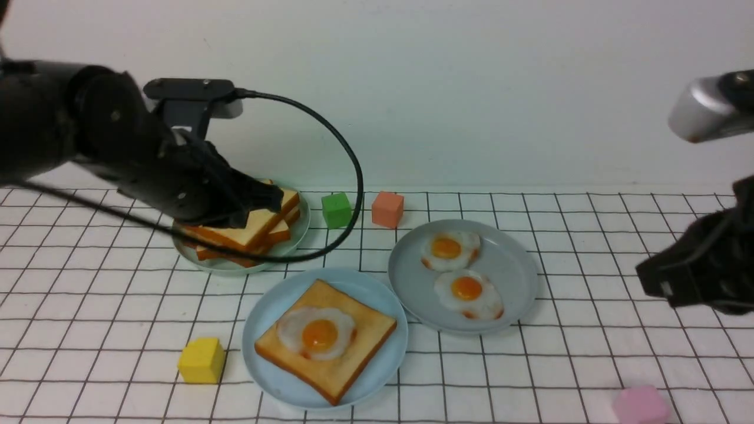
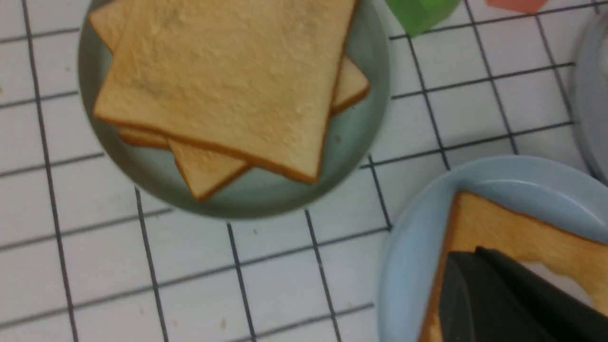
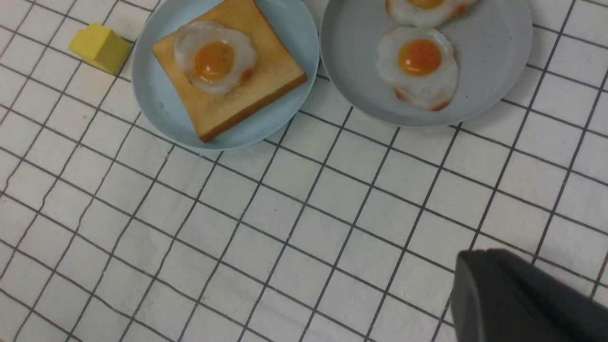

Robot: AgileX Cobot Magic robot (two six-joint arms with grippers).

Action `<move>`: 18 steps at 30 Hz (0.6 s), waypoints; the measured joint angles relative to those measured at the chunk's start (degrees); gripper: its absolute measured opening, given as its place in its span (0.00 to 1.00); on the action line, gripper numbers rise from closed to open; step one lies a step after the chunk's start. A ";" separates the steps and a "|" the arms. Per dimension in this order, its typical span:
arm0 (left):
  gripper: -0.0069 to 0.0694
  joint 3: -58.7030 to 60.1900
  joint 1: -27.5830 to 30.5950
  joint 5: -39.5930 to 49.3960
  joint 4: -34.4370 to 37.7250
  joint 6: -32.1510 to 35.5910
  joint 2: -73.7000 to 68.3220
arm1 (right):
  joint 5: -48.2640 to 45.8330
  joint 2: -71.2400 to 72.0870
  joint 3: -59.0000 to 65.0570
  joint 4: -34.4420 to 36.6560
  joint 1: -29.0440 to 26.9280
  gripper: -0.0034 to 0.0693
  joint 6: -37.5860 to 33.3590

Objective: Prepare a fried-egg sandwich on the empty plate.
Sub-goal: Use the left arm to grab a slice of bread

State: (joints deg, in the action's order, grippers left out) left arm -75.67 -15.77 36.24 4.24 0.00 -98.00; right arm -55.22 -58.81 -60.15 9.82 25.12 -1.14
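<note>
The light blue plate point(image 1: 268, 359) near the front holds one toast slice point(image 1: 359, 347) with a fried egg point(image 1: 318, 333) on top, open-faced; the same plate point(image 3: 156, 99) and egg point(image 3: 213, 56) show in the right wrist view. A stack of plain toast point(image 1: 259, 227) lies on a pale green plate point(image 1: 294, 238) at the back left, also seen from the left wrist as toast point(image 2: 228, 76). My left gripper point(image 1: 268, 203) hovers over that stack, shut and holding nothing point(image 2: 468, 254). Shut and bare as well, my right gripper point(image 1: 651, 281) hangs at the far right above bare cloth point(image 3: 475, 259).
A grey-blue plate point(image 1: 512, 265) right of centre carries two fried eggs point(image 1: 450, 250) point(image 1: 468, 291). A green cube point(image 1: 336, 209) and an orange cube point(image 1: 387, 208) sit behind it. There is a yellow cube point(image 1: 201, 360) at front left and a pink block point(image 1: 641, 405) at front right.
</note>
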 joint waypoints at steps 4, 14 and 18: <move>0.08 -12.24 0.23 5.72 -0.94 4.16 -11.55 | -0.24 2.58 1.12 0.00 0.00 0.05 0.04; 0.31 -34.79 0.18 18.40 -6.04 4.79 -26.65 | -2.51 3.28 1.30 -0.07 0.00 0.06 0.39; 0.41 -36.27 0.18 17.48 -6.42 4.79 -26.72 | -2.63 3.28 1.48 -0.12 0.00 0.06 0.69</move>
State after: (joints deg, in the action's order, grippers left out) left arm -111.94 -15.60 53.72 -2.18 4.79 -124.72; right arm -57.85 -55.54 -58.67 9.70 25.12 -0.45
